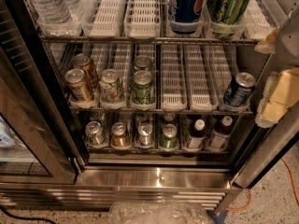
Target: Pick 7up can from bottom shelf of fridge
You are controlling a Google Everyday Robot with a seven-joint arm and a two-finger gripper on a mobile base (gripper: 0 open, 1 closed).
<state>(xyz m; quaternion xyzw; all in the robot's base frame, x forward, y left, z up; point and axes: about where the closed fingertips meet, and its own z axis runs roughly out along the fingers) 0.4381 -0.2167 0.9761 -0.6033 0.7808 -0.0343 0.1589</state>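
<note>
Tool (271, 73) rt edge, open; 7up can (95, 133) well lower-left, bottom shelf (159, 150).

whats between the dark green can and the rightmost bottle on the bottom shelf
One dark white-capped bottle in its own lane, shown in the camera view. The gripper is at the right edge, outside the shelves.

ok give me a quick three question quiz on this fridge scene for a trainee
1. True or false: the gripper is inside the fridge, down at the bottom shelf.
2. How many white-capped bottles stand in the bottom shelf's front row?
3. In that row, the copper-brown can is: A leftmost, B second from left, C next to the bottles.
Key: 1 false, the gripper is at the right edge, outside the fridge, level with the middle shelf; 2 two; 3 B.
</note>
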